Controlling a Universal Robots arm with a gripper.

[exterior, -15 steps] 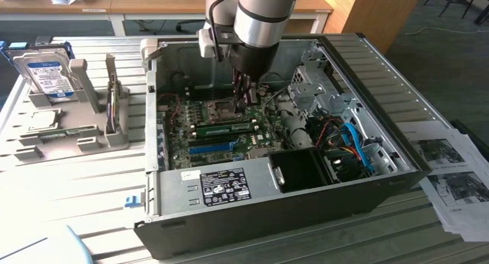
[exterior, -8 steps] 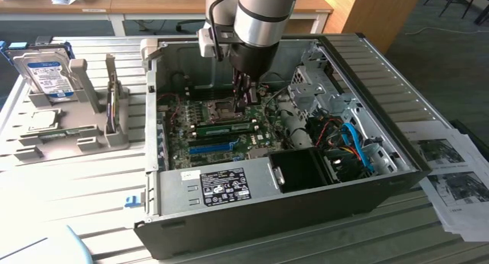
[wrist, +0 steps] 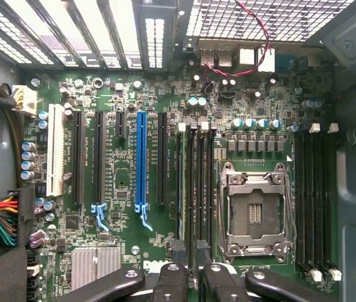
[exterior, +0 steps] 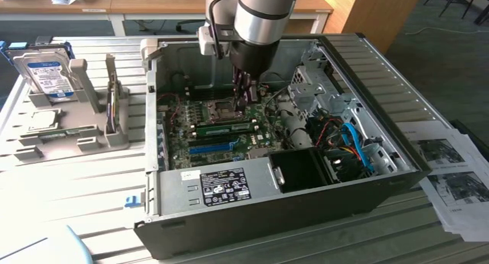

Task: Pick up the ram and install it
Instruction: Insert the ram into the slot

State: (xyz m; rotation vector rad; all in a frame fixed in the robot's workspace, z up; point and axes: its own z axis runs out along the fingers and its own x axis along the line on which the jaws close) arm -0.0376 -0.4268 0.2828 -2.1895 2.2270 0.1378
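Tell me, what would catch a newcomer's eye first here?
A silver robot arm reaches into an open black computer case in the middle of the exterior view. Beneath it a green motherboard carries a bright blue plastic slot and a long thin green ram stick. On that view's left, a silver hard drive stands in a grey holder.

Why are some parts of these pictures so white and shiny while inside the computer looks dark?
Exterior view: light glares off the pale slatted table, bleaching it nearly white, and streaks highlights on the shiny silver robot arm; the walls of the black computer case shade its inside. Wrist view: light pours through the perforated metal grille, washing it white, while the green motherboard is evenly lit.
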